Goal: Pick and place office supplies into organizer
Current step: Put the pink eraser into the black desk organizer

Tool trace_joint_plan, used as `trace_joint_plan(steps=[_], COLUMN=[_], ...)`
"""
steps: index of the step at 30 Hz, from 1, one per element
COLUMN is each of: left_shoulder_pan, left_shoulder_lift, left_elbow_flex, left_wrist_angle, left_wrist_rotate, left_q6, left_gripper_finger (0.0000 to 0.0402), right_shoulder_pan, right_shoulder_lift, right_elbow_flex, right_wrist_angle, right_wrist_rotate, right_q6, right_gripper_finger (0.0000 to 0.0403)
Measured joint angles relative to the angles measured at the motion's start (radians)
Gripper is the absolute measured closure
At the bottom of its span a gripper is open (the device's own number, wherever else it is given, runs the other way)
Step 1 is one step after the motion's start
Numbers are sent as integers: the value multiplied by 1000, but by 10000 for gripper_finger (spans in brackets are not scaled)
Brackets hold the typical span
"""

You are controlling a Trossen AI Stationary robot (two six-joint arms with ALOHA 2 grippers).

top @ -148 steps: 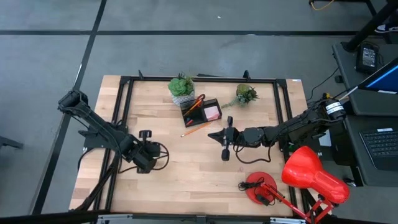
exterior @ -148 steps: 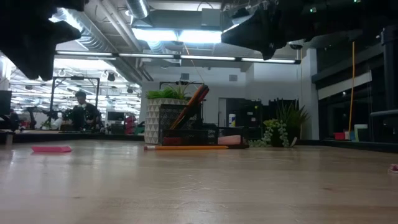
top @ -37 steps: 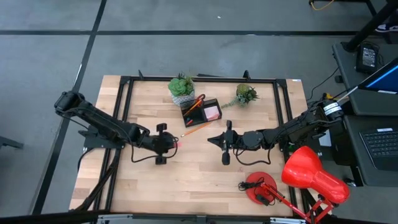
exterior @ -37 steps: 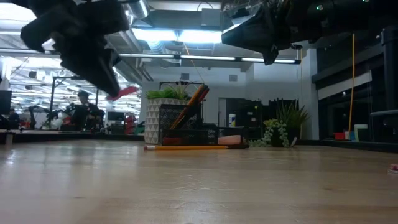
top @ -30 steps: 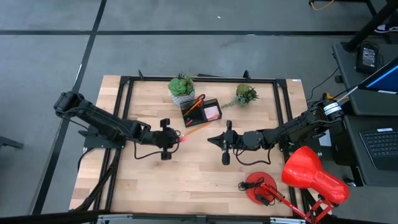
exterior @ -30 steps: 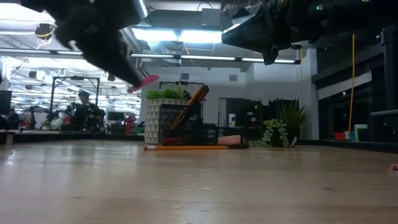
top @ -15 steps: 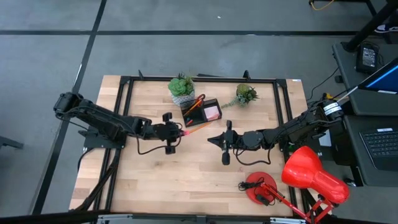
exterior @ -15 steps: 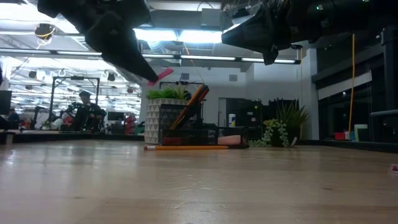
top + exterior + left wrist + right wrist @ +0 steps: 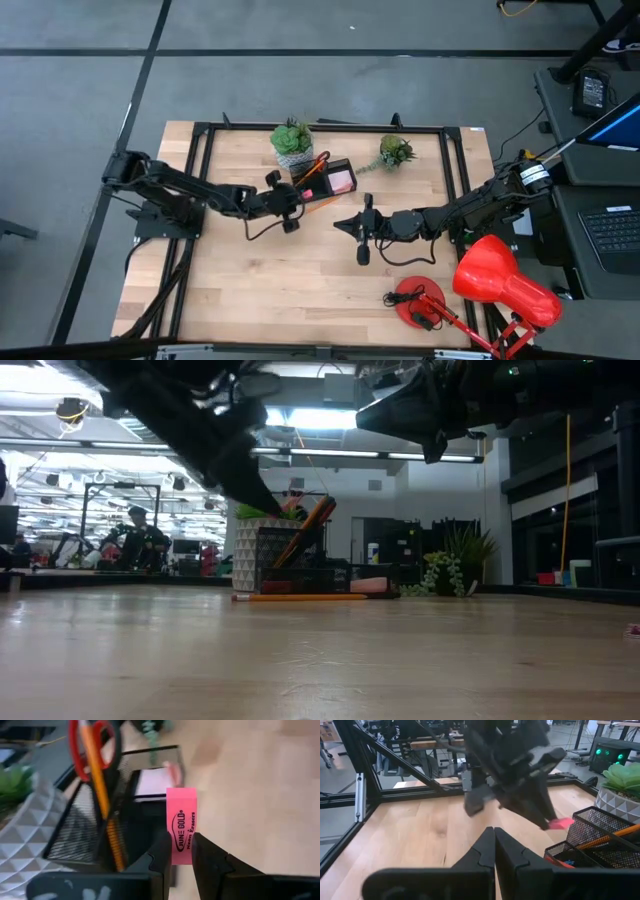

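— From overhead, what is the left pincer (image 9: 300, 197) doing?

— It reaches the black organizer (image 9: 325, 178), its load barely visible. Its wrist view shows it clamped on a pink eraser (image 9: 181, 832) above the mesh compartments, beside red-handled scissors (image 9: 91, 746).

— The right pincer (image 9: 494, 854)?

— Clenched, empty, hovering mid-tabletop (image 9: 300, 290).

Red desk lamp (image 9: 497, 279) at the table's (image 9: 300, 290) near right corner; two potted plants (image 9: 292, 143) (image 9: 395, 152) along its far edge.
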Motion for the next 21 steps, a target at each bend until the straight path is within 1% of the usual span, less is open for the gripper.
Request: trace_joint_plan(steps=[6, 11, 16, 21], left_shoulder_pan=[27, 42, 53, 58], left_shoulder_lift=[72, 127, 144, 143], left_elbow_flex=[0, 0, 0, 0], left_wrist_angle=[27, 109, 120, 124], left_wrist_rotate=[-44, -80, -114, -115], left_q6=[-50, -61, -62, -63], left_gripper_finger=[345, 345, 345, 345], right_shoulder_pan=[0, 0, 0, 0], right_shoulder_lift=[0, 0, 0, 0], right_elbow_flex=[0, 0, 0, 0], right_wrist_angle=[0, 0, 0, 0], right_wrist_rotate=[0, 0, 0, 0], right_q6=[-7, -20, -20, -20], right_gripper_finger=[398, 398, 398, 398])
